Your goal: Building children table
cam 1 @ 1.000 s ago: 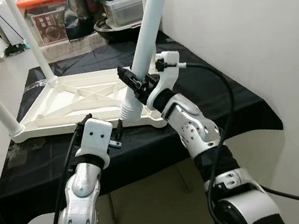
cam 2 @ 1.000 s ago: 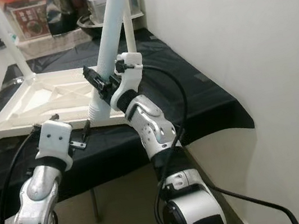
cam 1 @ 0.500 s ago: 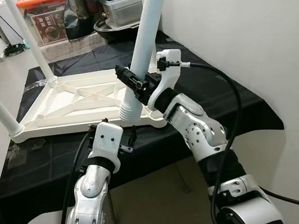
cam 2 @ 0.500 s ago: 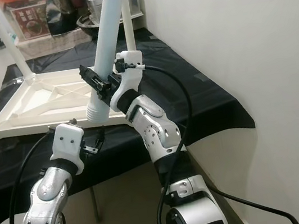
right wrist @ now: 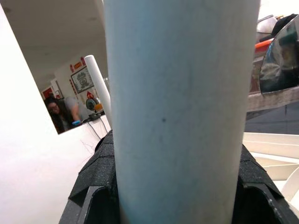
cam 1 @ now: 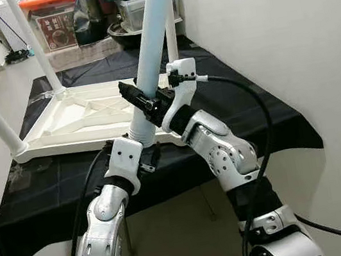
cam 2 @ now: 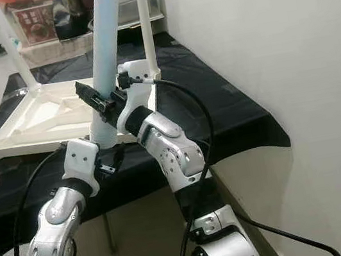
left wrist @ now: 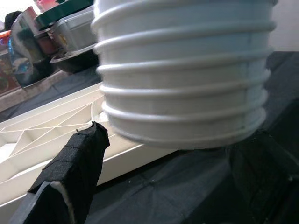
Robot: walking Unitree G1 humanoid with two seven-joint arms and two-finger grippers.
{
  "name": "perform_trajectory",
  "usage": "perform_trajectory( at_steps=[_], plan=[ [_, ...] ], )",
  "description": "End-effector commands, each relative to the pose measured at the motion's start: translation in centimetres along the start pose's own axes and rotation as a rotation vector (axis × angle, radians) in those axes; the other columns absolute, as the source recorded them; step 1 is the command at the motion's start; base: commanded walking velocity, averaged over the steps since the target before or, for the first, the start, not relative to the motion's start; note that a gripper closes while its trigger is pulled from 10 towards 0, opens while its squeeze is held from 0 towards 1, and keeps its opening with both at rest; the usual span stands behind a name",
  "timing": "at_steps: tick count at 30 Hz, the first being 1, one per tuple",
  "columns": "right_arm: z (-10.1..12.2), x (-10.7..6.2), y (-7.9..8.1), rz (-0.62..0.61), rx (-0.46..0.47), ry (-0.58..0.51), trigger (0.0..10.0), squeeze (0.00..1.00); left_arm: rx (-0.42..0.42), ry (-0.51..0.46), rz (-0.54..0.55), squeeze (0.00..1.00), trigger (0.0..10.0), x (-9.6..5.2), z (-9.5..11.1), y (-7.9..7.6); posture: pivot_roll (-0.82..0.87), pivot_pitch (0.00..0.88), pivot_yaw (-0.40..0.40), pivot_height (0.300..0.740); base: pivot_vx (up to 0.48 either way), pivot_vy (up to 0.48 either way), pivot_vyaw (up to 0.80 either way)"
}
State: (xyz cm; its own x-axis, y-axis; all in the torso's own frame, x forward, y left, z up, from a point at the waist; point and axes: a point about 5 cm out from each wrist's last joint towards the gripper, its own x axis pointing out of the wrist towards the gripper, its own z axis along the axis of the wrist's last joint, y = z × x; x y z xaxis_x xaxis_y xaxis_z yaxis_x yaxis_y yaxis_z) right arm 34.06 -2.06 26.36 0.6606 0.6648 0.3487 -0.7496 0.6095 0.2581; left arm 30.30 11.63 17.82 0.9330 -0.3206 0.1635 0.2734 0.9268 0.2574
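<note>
The right gripper [cam 1: 142,101] was clamped around the white leg [cam 1: 148,66], holding it tilted over the near corner of the upside-down tabletop [cam 1: 85,119] on the black-draped desk [cam 1: 244,103]. The left gripper [left wrist: 163,182] sat spread open just under the leg's threaded end [left wrist: 184,74]. Behind, bins [cam 1: 144,5] were stacked, contents hard to make out, and the label on a red-lidded box [cam 1: 53,23] was unreadable.

The table leg [cam 1: 149,53] runs past the frame's top edge, its threaded end [left wrist: 182,74] blurred and hiding the socket.
</note>
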Motion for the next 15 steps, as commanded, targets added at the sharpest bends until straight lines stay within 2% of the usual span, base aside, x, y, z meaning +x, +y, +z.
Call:
perform_trajectory(
  at_steps=[1,8,15],
  plan=[
    [-2.2,-0.4,1.2,0.001,0.120,0.008,0.0,0.00,-0.017,0.000,-0.041,0.00,10.0,0.2,-0.1,-0.7,-0.05,0.034,0.012,0.734,0.000,0.000,0.00],
    [-2.3,-0.5,1.1,-0.009,0.117,0.013,0.0,0.00,-0.024,-0.028,-0.069,0.00,10.0,0.9,0.4,-1.2,-0.04,0.034,0.013,0.734,0.000,0.000,0.00],
    [-2.7,-0.9,0.9,-0.021,0.106,0.024,0.0,0.00,-0.011,-0.048,-0.040,0.00,10.0,1.2,0.9,-0.6,-0.04,0.034,0.013,0.734,0.000,0.000,0.00]
  ],
)
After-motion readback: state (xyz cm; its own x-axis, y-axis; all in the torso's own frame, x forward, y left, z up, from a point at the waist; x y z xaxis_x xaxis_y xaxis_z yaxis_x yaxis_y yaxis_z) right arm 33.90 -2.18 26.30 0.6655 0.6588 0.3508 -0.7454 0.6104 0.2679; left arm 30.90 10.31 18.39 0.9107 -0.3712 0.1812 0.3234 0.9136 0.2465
